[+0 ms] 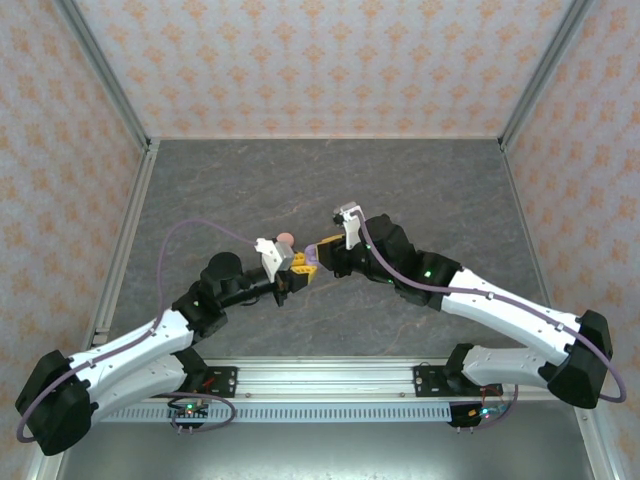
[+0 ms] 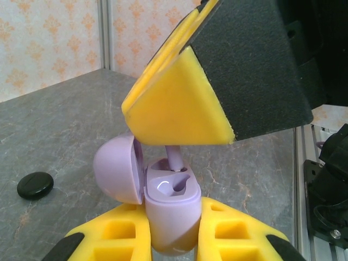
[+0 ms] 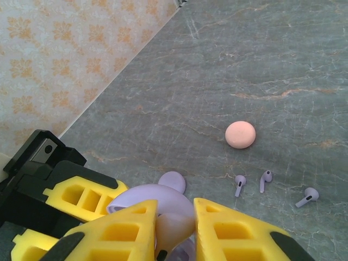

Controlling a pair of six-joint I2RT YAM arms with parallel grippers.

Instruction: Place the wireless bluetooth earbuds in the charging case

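Grey marbled worktop (image 1: 400, 190), as I see it: pink round disc (image 3: 240, 134) near its middle, well clear of every edge; black round disc (image 2: 35, 185) lying flat; patterned walls (image 1: 300, 60) along three edges.

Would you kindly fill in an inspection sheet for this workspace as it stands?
Surface: grey stone-look table; no spills seen.
Job's things: lilac case open and held up; lilac earbud stem-down at its socket; three loose earbuds lying on the table.
Clutter: pink disc and black disc on the table.
Hands: left hand shut on the case; right hand part open around the earbud.
Cables: lilac cable running along each arm.
Surroundings: patterned walls; metal rail at the near edge.
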